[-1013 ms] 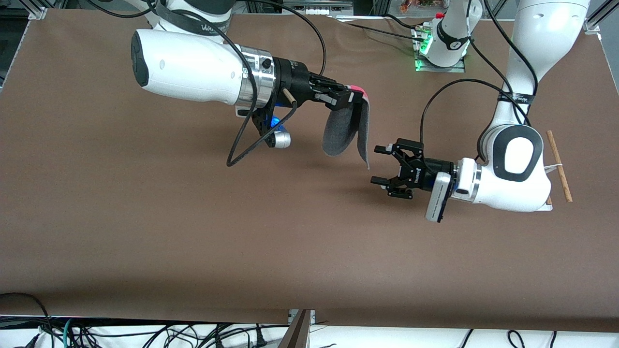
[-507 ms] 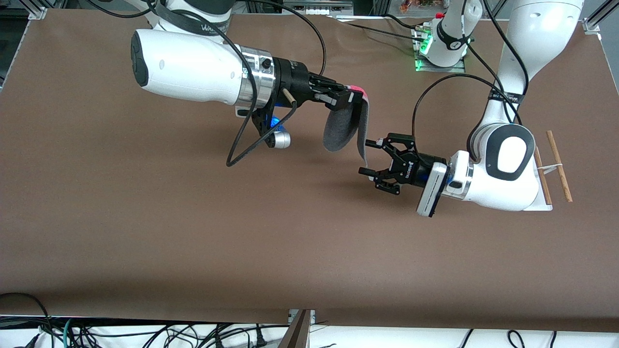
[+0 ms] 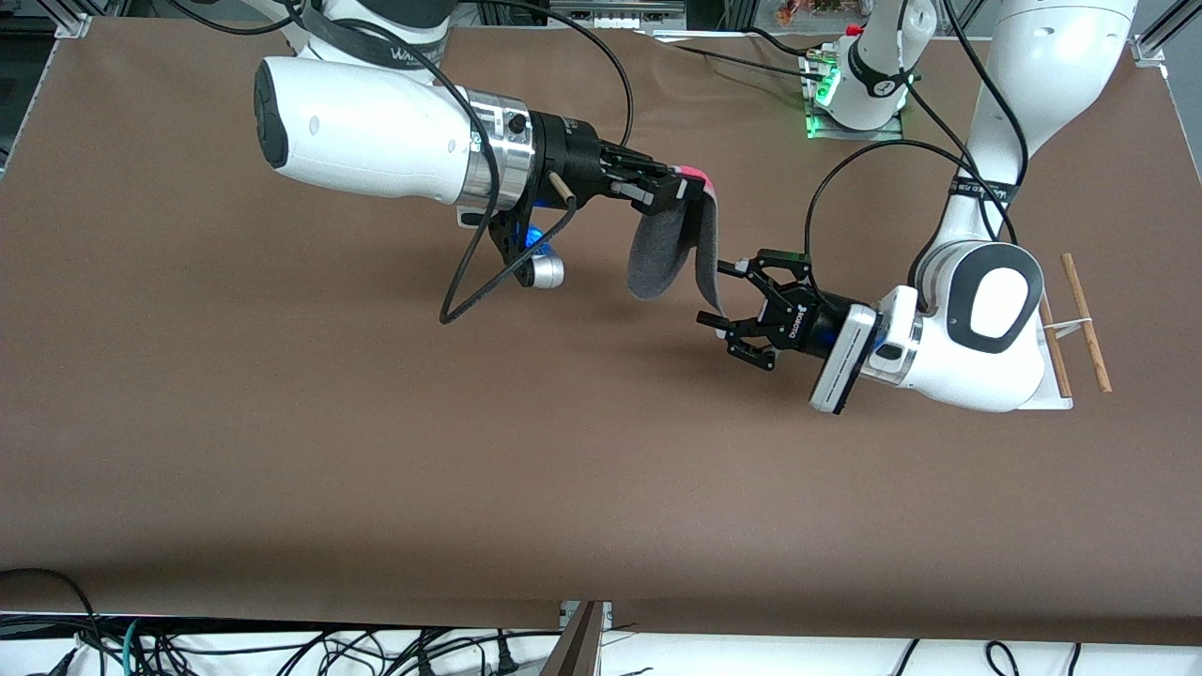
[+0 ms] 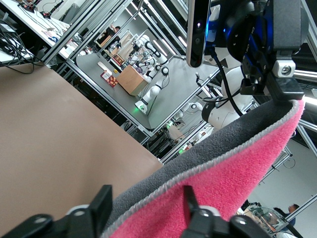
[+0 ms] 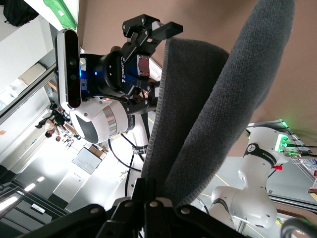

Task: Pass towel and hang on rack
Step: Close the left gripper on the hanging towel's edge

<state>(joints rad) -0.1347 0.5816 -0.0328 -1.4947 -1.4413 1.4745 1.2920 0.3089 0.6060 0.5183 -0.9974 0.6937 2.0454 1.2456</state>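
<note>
The right gripper [image 3: 678, 191] is clamped on the dark-grey and pink-red towel [image 3: 674, 253] hanging above the brown table [image 3: 282, 422], its lower edge between the parted left gripper [image 3: 721, 295] fingers, while the wooden-rod rack [image 3: 1071, 324] at the left arm's end waits bare.

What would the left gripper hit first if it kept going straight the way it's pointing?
Probably the hanging grey and pink soft cloth towel: the left gripper already has that towel's lower edge between its open fingers, though depth is unclear.
</note>
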